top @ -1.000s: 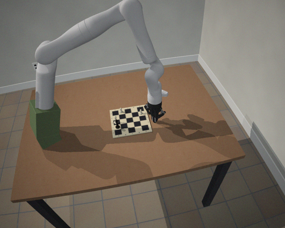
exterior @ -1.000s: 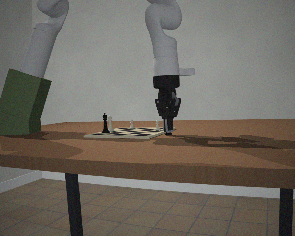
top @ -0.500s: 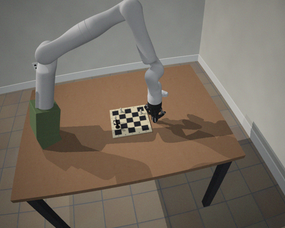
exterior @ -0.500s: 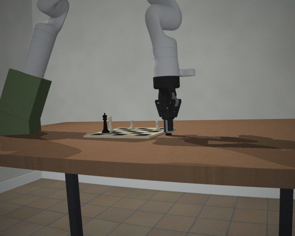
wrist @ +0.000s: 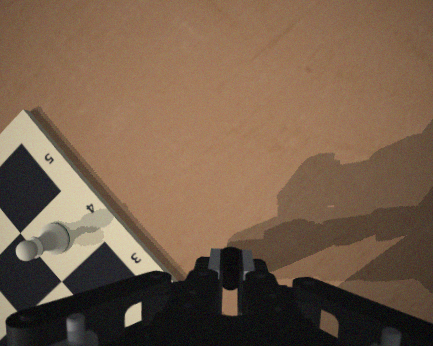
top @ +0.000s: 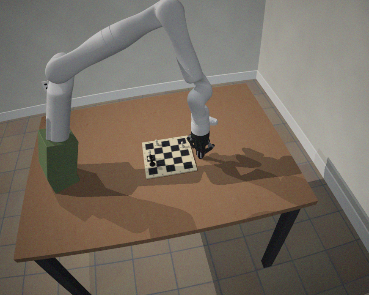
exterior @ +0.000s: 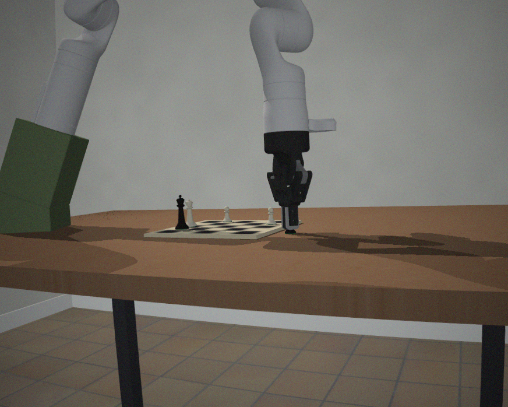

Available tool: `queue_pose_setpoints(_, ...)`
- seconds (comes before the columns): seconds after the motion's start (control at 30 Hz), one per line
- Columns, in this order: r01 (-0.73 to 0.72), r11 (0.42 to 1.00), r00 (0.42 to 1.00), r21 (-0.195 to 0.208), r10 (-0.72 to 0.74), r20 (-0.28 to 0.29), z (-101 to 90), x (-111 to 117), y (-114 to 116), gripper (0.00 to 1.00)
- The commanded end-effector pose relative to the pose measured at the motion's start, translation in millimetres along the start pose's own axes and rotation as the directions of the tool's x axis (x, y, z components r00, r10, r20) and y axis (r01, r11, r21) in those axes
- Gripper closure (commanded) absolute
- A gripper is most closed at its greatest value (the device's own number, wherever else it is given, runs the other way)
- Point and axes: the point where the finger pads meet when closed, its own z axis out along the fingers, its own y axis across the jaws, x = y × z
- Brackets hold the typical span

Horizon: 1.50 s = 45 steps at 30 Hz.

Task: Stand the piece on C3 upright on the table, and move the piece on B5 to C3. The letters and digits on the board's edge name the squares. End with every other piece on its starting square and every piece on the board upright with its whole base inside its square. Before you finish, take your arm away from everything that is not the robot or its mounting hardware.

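Note:
My gripper (top: 200, 157) (exterior: 289, 218) (wrist: 230, 266) is shut on a black chess piece (exterior: 290, 231) (wrist: 231, 279), upright beside the board's right edge. Its base shows below the fingertips at table level; whether it touches is hard to tell. The fingers hide most of it. The chessboard (top: 176, 153) (exterior: 201, 235) (wrist: 67, 178) has C3 (top: 167, 155) bare. A white pawn (top: 156, 143) (exterior: 226, 214) stands upright on B5.
A black king (top: 152, 162) (exterior: 180, 215) stands on A2, a white crowned piece (exterior: 189, 215) just behind on A3. Another white pawn (top: 182, 145) (exterior: 270, 216) (wrist: 55, 238) stands on E4, close to the gripper. The green arm base (top: 62, 162) (exterior: 31, 175) is left of the board.

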Motion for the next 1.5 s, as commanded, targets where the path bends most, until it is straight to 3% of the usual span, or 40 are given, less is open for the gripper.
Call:
queue_pose_setpoints(0.0, 0.0, 1.0, 1.0, -0.001, 0.0, 0.0, 0.0, 0.2, 0.6, 1.0)
queue_pose_setpoints(0.87, 0.0, 1.0, 1.0, -0.001, 0.0, 0.0, 0.0, 0.2, 0.6, 1.0)
queue_pose_setpoints(0.9, 0.0, 1.0, 1.0, -0.001, 0.0, 0.0, 0.0, 0.2, 0.6, 0.93)
queue_pose_setpoints(0.97, 0.0, 1.0, 1.0, -0.001, 0.0, 0.0, 0.0, 0.2, 0.6, 0.93)
queue_pose_setpoints(1.0, 0.0, 1.0, 1.0, -0.001, 0.0, 0.0, 0.0, 0.2, 0.6, 0.87)
queue_pose_setpoints(1.07, 0.0, 1.0, 1.0, -0.001, 0.0, 0.0, 0.0, 0.2, 0.6, 0.87)
queue_pose_setpoints(1.1, 0.0, 1.0, 1.0, -0.001, 0.0, 0.0, 0.0, 0.2, 0.6, 0.8)
queue_pose_setpoints(1.17, 0.0, 1.0, 1.0, -0.001, 0.0, 0.0, 0.0, 0.2, 0.6, 0.8)
queue_pose_setpoints(1.2, 0.0, 1.0, 1.0, -0.001, 0.0, 0.0, 0.0, 0.2, 0.6, 0.73)
queue_pose_setpoints(1.27, 0.0, 1.0, 1.0, -0.001, 0.0, 0.0, 0.0, 0.2, 0.6, 0.73)
queue_pose_setpoints(1.3, 0.0, 1.0, 1.0, -0.001, 0.0, 0.0, 0.0, 0.2, 0.6, 0.66)
queue_pose_setpoints(1.47, 0.0, 1.0, 1.0, -0.001, 0.0, 0.0, 0.0, 0.2, 0.6, 0.66)
